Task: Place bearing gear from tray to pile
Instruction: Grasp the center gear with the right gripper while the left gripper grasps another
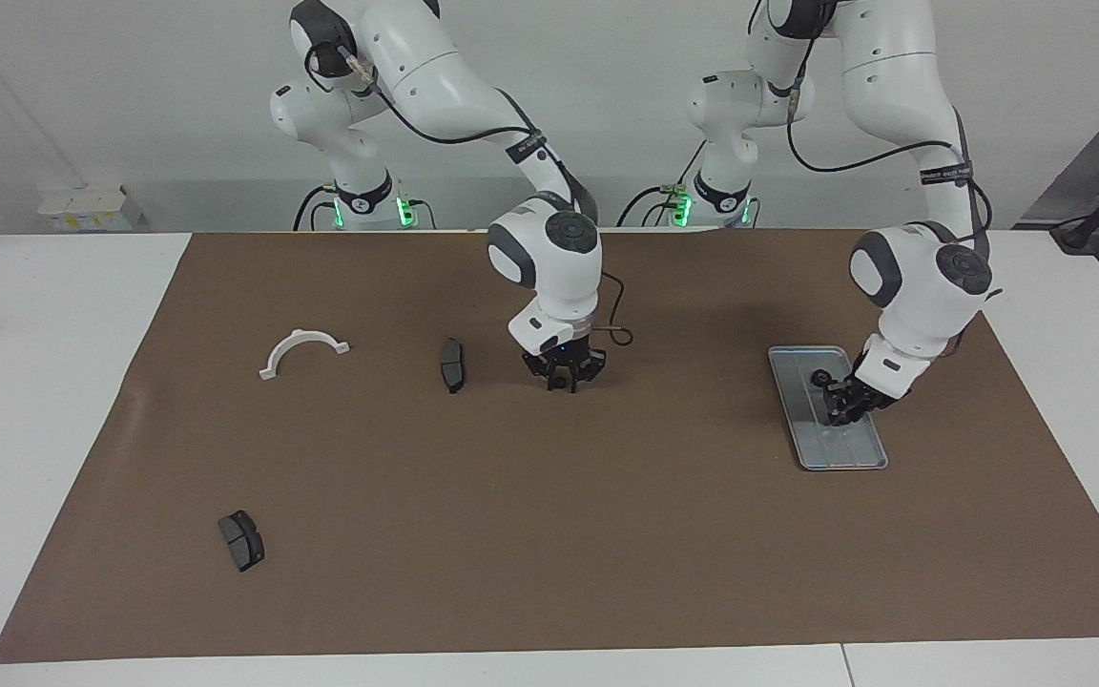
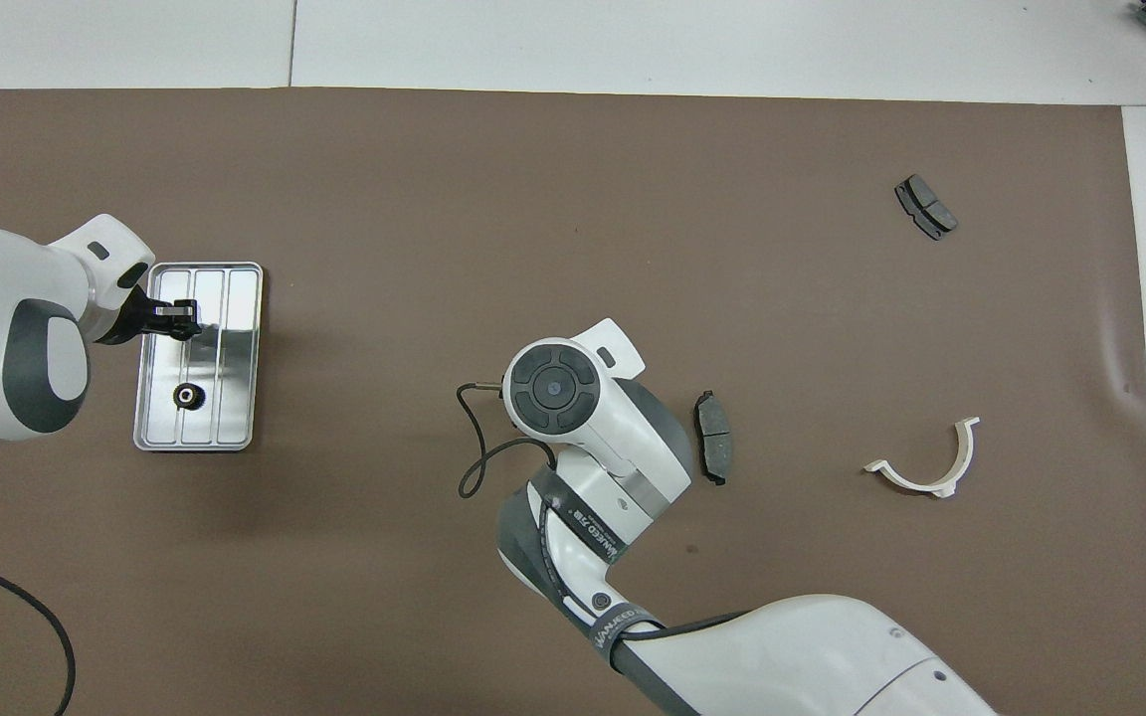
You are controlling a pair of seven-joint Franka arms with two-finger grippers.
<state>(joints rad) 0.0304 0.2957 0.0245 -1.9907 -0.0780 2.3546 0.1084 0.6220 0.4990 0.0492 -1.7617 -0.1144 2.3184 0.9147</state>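
Currently the left end effector [image 1: 840, 412] hangs low over the middle of the tray [image 1: 840, 466]. It is partly closed and most likely holds something, though from these views I cannot tell what.

The bearing gear [image 2: 185, 396], a small dark ring with a pale centre, lies flat in the tray. It is apart from that end effector, toward the tray's end nearer the robots.

The right end effector [image 1: 562, 382] is down at the brown mat [image 1: 549, 534] mid-bench, its tips closing but still apart. Anything between them is hard to make out. Just beside it lies one dark brake pad [image 1: 452, 364]. Past that pad, toward the right arm's end of the bench, sits the white half-ring bracket [image 1: 303, 351], well apart. The second brake pad [image 1: 241, 539] is farther off again, so the pile is loose.

Handling, judged:
- The gear looks rigid and hard, light for these arms and not fragile.
- It is probably smooth and apt to slip or roll if tipped on edge.
- The tray's ridges may hold it in one lane.

Grasp, judged: come straight down and pinch across the outer diameter, tips either side of the rim and centred. The part is small, so a slight offset could flick it along the tray.
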